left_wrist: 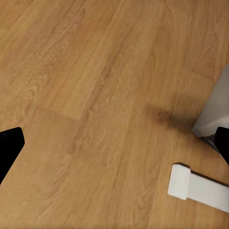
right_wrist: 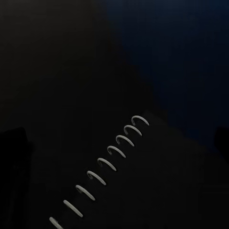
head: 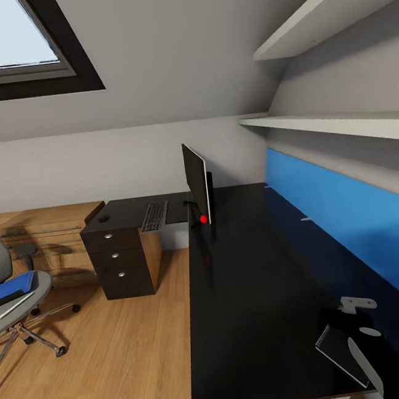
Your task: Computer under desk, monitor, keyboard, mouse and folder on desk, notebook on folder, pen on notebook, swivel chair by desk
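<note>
A long glossy black L-shaped bench point(head: 252, 280) runs along a wall with a bright blue panel point(head: 350, 213) and two white shelves point(head: 339, 123) above. A wide thin black flat-screen monitor point(head: 196, 184), seen nearly edge-on with a small red light at its lower corner, stands upright on the bench. Beyond it, on the far wing of the bench, lies a long slim dark grey keyboard point(head: 154, 216). Below that wing sits a black drawer unit with round silver knobs point(head: 116, 258).

At the near end of the bench a small black notebook with wire spiral binding point(head: 342, 352) lies flat. The right claw point(head: 366, 354) is directly over it; in the right wrist view the spiral rings point(right_wrist: 102, 164) show pale between two dark fingertips set wide apart, not pinching anything.

Across the room, on the wooden floor point(head: 118, 357), stands a grey padded swivel chair on a chrome star base point(head: 15, 295). A flat bright blue folder point(head: 10, 288) rests on its seat, with a thin pale silver-white pen point(head: 16, 305) just beside it.

The left claw point(left_wrist: 114, 148) hangs over bare wooden floor, its black fingertips point(left_wrist: 9, 143) spread wide, holding nothing.
</note>
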Controlling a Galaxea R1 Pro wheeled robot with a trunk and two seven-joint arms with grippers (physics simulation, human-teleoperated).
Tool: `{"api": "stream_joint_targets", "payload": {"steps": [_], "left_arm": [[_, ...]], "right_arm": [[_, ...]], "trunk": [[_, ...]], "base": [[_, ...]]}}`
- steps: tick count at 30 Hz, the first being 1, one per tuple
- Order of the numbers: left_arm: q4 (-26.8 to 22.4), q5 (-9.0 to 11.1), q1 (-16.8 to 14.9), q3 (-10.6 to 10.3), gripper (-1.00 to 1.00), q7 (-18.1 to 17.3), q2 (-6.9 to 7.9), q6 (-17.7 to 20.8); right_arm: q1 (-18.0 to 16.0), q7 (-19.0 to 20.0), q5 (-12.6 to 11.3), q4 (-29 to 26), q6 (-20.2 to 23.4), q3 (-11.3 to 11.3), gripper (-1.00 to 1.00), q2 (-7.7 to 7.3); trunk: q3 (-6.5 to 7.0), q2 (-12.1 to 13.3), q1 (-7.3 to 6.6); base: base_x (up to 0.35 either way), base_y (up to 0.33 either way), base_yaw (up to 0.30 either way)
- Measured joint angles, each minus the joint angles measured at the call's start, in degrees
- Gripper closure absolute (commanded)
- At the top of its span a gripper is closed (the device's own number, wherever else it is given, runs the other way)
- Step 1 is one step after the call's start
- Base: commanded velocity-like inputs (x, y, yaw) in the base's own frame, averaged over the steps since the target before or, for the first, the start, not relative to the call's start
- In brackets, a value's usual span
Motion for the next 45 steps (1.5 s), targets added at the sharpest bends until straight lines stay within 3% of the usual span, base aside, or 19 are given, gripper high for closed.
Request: {"api": "stream_joint_targets", "payload": {"steps": [45], "left_arm": [[0.0, 0.1, 0.0, -0.1, -1.0, 0.0, 0.26, 0.1]], "right_arm": [[0.0, -0.1, 0.2, 0.1, -0.2, 0.0, -1.0, -0.01]], "trunk": [[0.0, 0.0, 0.02]], "base": [[-0.072, 0.0, 0.0]]}}
